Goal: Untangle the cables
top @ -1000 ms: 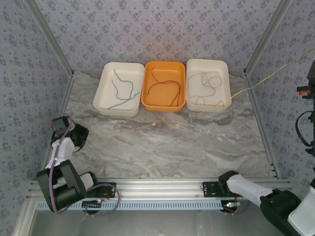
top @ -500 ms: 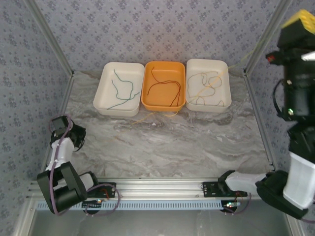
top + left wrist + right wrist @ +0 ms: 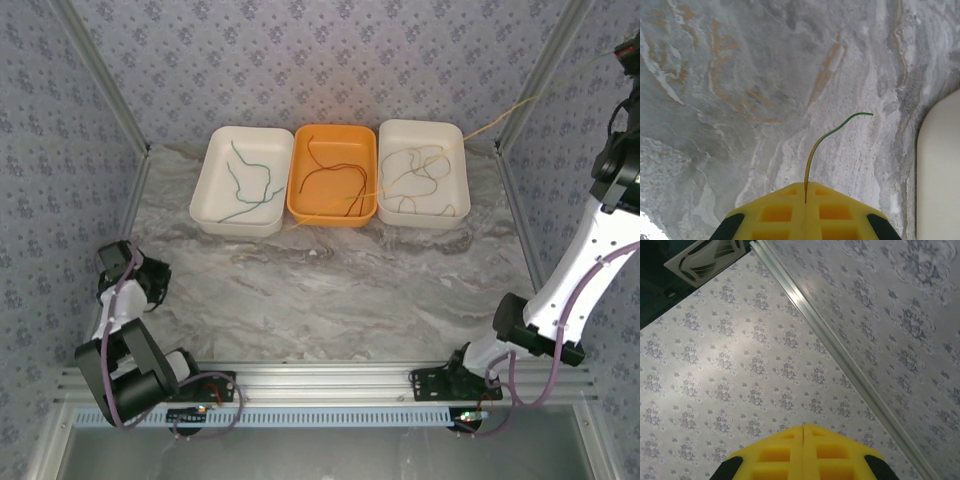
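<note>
Now the right gripper (image 3: 803, 440), shut, is holding the yellow cable (image 3: 500, 122) taut over the orange tray (image 3: 293, 190), needing further pull; the left gripper (image 3: 805, 192) is pinching a wire stub (image 3: 830, 133).

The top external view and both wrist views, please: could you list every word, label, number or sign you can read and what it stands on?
No readable text anywhere.
Left white tray, orange tray, right white tray: blank.
Wallpaper: floral pattern, no lettering.
Left tool, pinching a green wire, and right tool: yellow pads unmarked.
Circuit board at the left arm's base: any marking too small to read.
</note>
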Motion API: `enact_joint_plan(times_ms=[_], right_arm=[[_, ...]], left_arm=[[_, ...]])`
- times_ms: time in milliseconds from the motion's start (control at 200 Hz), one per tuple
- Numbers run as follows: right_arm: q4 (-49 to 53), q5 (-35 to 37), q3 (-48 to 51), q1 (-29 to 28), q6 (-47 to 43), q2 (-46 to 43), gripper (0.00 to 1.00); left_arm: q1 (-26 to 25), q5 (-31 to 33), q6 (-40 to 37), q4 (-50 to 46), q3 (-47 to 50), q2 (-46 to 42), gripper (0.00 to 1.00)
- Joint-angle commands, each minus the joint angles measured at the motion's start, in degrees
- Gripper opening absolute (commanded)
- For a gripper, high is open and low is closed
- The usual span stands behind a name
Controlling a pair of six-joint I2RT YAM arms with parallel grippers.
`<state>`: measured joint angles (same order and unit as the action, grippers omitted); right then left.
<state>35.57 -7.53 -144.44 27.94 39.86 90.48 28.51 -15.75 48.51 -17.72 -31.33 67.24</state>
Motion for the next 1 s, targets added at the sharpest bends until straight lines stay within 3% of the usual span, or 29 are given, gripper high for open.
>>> enact_joint_plan(times_ms=[0,355,535,650,769,889,994], right_arm=[[-3.43,-8.79,-1.26,1.42,8.37,0.38,0.00],[-4.86,-11.57,4.03,2.71,9.01,0.06,0.00],[-4.74,-14.03,4.08,-0.81,7.03,-0.17,0.00],[-1.58,-13.89,5.71,-7.46,1.12,-2.22,0.00],[-2.02,-12.83,15.97,-15.33,-4.85,-7.72,0.00],[-5.34,-11.89,25.99,-18.97,-6.83,-12.69,0.00],[-5.92,-12.28,25.83,-18.93,-6.68,-11.70,0.00]], left_arm=[[0.32,-2.29,-0.97,1.50,0.66,0.43,0.00],[0.32,-1.82,-0.58,1.78,0.75,0.72,0.00],[-0.31,-7.07,0.88,5.04,1.45,-1.87,0.00],[-9.24,-7.80,2.69,7.01,-1.69,-7.63,0.00],[-22.83,-2.61,3.39,7.00,-10.84,-12.18,0.00],[-34.41,0.29,3.60,8.32,-23.03,-10.12,0.00],[-42.65,0.55,4.53,13.46,-32.48,-4.29,0.00]])
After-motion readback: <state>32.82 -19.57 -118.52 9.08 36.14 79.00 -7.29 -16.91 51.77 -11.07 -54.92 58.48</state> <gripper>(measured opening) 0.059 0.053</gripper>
